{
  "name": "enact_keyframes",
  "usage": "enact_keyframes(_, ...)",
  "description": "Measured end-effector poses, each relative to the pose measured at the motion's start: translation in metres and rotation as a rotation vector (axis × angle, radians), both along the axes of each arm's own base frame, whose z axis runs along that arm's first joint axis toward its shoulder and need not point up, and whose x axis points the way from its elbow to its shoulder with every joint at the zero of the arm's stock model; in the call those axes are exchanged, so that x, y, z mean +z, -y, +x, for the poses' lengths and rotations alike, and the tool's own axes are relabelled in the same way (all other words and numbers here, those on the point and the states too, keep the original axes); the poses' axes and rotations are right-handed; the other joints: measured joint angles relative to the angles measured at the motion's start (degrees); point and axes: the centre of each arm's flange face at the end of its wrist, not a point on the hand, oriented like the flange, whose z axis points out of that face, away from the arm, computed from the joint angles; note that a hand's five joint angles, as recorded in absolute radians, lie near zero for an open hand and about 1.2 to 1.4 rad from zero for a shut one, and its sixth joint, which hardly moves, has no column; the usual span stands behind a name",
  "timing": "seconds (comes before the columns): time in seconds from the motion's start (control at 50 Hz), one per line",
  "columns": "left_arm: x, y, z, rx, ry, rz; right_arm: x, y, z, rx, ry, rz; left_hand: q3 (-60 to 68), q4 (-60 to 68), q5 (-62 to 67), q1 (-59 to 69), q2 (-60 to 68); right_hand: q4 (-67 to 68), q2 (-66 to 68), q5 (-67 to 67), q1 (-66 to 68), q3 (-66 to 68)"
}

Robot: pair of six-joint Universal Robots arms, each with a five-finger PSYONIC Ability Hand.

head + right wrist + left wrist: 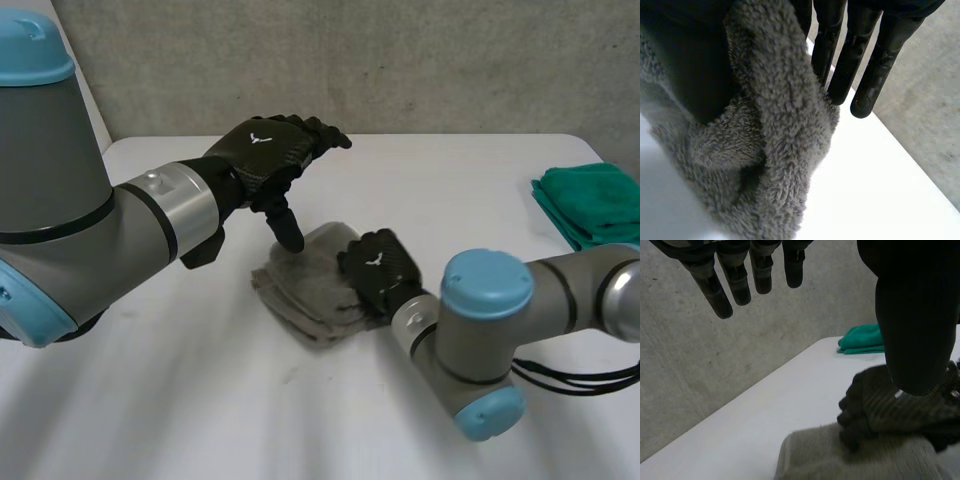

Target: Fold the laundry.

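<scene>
The grey towel [305, 290] lies mid-surface [450, 180], already folded small, the right hand [380, 265] seemingly pinching its right edge, the left hand [270, 150] hovering with fingers [735, 282] apart, leaving perhaps only a final tidy.

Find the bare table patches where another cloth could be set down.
Free: the near table, before the towel; the stretch between towel and green cloth; the far strip by the wall. Crowded: the middle, left hand and right hand at the towel.

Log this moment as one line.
left robot hand: open, over towel | right robot hand: pinching towel edge | green cloth: folded, aside
</scene>
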Motion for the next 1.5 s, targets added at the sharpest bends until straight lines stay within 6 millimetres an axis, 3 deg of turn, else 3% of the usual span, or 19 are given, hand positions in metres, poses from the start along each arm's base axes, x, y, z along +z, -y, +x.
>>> enact_keyframes(0.14,-0.002,0.000,0.001,0.001,0.004,0.006,0.000,0.028,-0.024,-0.051,-0.025,-0.012,0.00,0.00,0.00,0.00,0.00,3.47,3.34,3.95,2.51,3.74)
enact_keyframes(0.16,-0.003,0.000,0.001,0.002,0.006,0.009,0.000,0.038,-0.035,-0.068,-0.033,-0.011,0.00,0.00,0.00,0.00,0.00,3.47,3.34,3.95,2.51,3.74)
enact_keyframes(0.18,-0.004,0.000,0.001,0.002,0.007,0.011,0.000,0.044,-0.043,-0.076,-0.038,-0.008,0.00,0.00,0.00,0.00,0.00,11.25,11.31,11.21,8.16,11.45)
enact_keyframes(0.36,-0.007,0.000,0.001,0.003,0.012,0.019,0.008,0.067,-0.084,-0.085,-0.043,0.006,0.00,0.00,0.00,0.00,0.00,18.16,16.65,17.77,11.99,18.20)
enact_keyframes(0.38,-0.007,0.000,0.001,0.003,0.012,0.020,0.009,0.068,-0.085,-0.085,-0.042,0.007,0.00,0.00,0.00,0.00,0.00,16.46,15.25,16.51,10.90,16.57)
enact_keyframes(0.42,-0.007,0.000,0.002,0.005,0.012,0.021,0.010,0.069,-0.089,-0.085,-0.037,0.009,0.00,0.00,0.00,0.00,0.00,-0.60,-2.20,1.91,-0.39,-0.38)
enact_keyframes(0.44,-0.007,0.000,0.002,0.006,0.011,0.022,0.011,0.070,-0.091,-0.084,-0.035,0.012,0.00,0.00,0.00,0.00,0.00,-0.60,-2.20,1.91,-0.39,-0.38)
enact_keyframes(0.48,-0.007,0.001,0.002,0.008,0.009,0.024,0.011,0.069,-0.092,-0.082,-0.033,0.016,0.00,0.00,0.00,0.00,0.00,-17.87,-18.14,-14.61,-12.74,-18.08)
enact_keyframes(0.52,-0.007,0.001,0.003,0.012,0.005,0.029,0.010,0.067,-0.092,-0.076,-0.032,0.028,0.00,0.00,0.00,0.00,0.00,-22.86,-22.27,-19.47,-15.99,-22.47)
enact_keyframes(0.84,-0.010,0.000,0.006,0.019,0.004,0.051,0.011,0.043,-0.085,0.028,-0.015,0.094,0.00,0.00,0.00,0.00,0.00,-26.03,-24.39,-22.62,-18.28,-25.12)
enact_keyframes(0.86,-0.011,0.000,0.006,0.019,0.004,0.052,0.011,0.041,-0.084,0.034,-0.013,0.098,0.00,0.00,0.00,0.00,0.00,-6.89,-5.79,-4.55,-2.98,-6.45)
enact_keyframes(0.94,-0.012,-0.001,0.006,0.019,0.006,0.056,0.018,0.030,-0.075,0.066,0.012,0.105,0.00,0.00,0.00,0.00,0.00,16.68,17.62,17.97,13.36,15.59)
enact_keyframes(1.14,-0.011,-0.002,0.007,0.019,0.006,0.055,0.033,0.010,-0.052,0.096,0.102,0.134,0.00,0.00,0.00,0.00,0.00,18.25,18.34,18.57,13.46,17.32)
enact_keyframes(1.34,-0.012,-0.003,0.008,0.018,0.008,0.060,0.026,-0.010,-0.035,0.073,0.091,0.153,0.00,0.00,0.00,0.00,0.00,17.72,18.12,18.57,13.39,17.21)
enact_keyframes(1.38,-0.013,-0.004,0.008,0.018,0.010,0.062,0.022,-0.013,-0.034,0.062,0.077,0.156,0.00,0.00,0.00,0.00,0.00,-5.83,-6.67,-2.39,-3.46,-6.76)
enact_keyframes(1.4,-0.013,-0.004,0.008,0.018,0.010,0.063,0.022,-0.013,-0.033,0.059,0.073,0.157,0.00,0.00,0.00,0.00,0.00,-5.83,-6.67,-2.39,-3.46,-6.76)
enact_keyframes(1.44,-0.014,-0.004,0.008,0.018,0.011,0.065,0.020,-0.013,-0.033,0.052,0.065,0.159,0.00,0.00,0.00,0.00,0.00,-25.39,-25.52,-22.08,-18.81,-25.59)
enact_keyframes(1.5,-0.014,-0.004,0.009,0.019,0.012,0.066,0.021,-0.013,-0.035,0.050,0.059,0.165,0.00,0.00,0.00,0.00,0.00,-33.10,-31.98,-29.44,-24.66,-32.76)
